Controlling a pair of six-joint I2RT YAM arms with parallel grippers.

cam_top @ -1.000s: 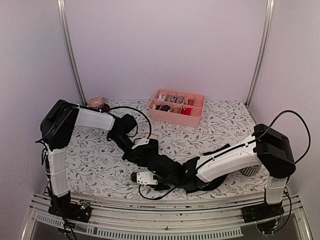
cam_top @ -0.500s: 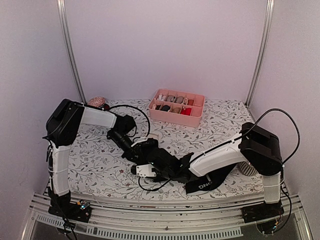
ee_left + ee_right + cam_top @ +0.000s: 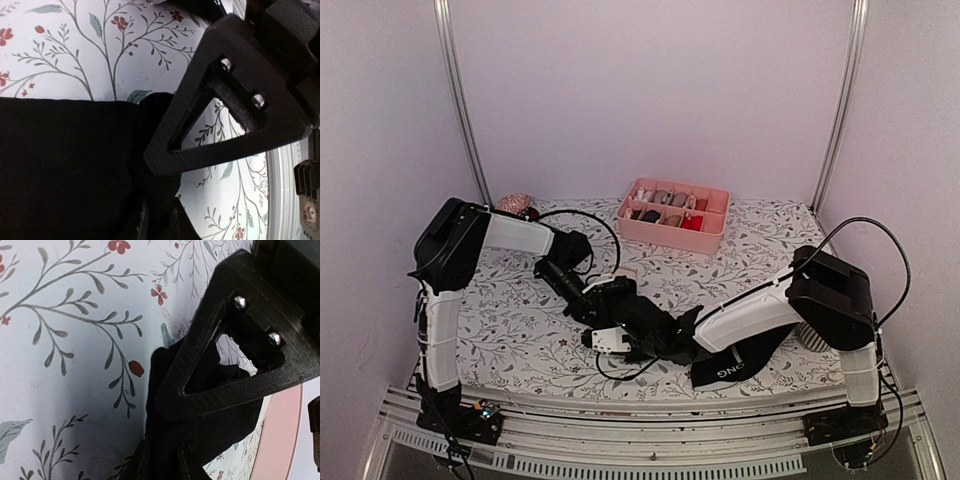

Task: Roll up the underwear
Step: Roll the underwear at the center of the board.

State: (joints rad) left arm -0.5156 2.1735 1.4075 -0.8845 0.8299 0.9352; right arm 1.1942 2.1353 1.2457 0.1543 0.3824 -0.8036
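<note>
One small reddish rounded fabric bundle is seen at the back left corner of the white tabletop printed with grey sprigs and red flowers. Two white-and-black robot arms are stretched in toward the middle of the near edge.

The left gripper is closed to a narrow gap, and a fold of the black fabric briefs is pinched between its fingers. Just beside it, the right gripper is likewise drawn nearly together, with bunched black cloth of the briefs caught between its two fingers.

One dark mass of cloth is spread on the tabletop to the right of the two grippers, apart from the held briefs, under the right arm. One black waistband with white letters is shown at its near edge. Whether one or two garments lie in that mass cannot be told.

One pink plastic divided tray is set at the back centre. Small white, grey, dark and red bundles are held in its compartments, too small to be counted. One striped rounded object is partly hidden behind the right arm.
</note>
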